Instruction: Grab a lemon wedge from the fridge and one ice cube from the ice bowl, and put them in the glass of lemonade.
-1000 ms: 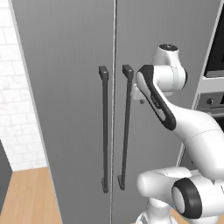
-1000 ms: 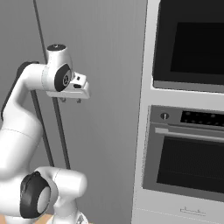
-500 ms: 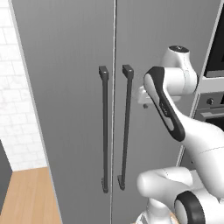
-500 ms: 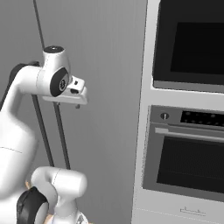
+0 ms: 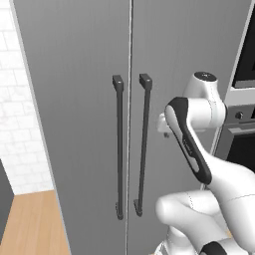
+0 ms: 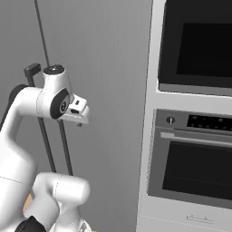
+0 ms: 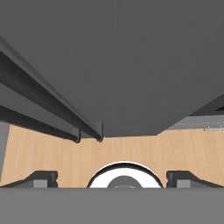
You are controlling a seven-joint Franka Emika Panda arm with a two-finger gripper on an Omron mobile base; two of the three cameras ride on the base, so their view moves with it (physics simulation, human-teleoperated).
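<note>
Gripper (image 7: 112,180) with its two dark fingertips set wide apart and nothing between them, held in front of the right door of the fridge (image 5: 74,99), to the right of the right-hand bar handle (image 5: 142,149) and clear of it. That handle's long axis runs vertically beside the centre seam, so the likely next reach is sideways toward the seam. Hand view looks down the door to both handles' lower ends and wooden floor (image 7: 52,153); right base view adds the built-in ovens (image 6: 195,136) beside the fridge.

The fridge (image 5: 89,99) doors are shut, bar handles (image 5: 144,149) standing proud beside the pincer (image 7: 112,177).
</note>
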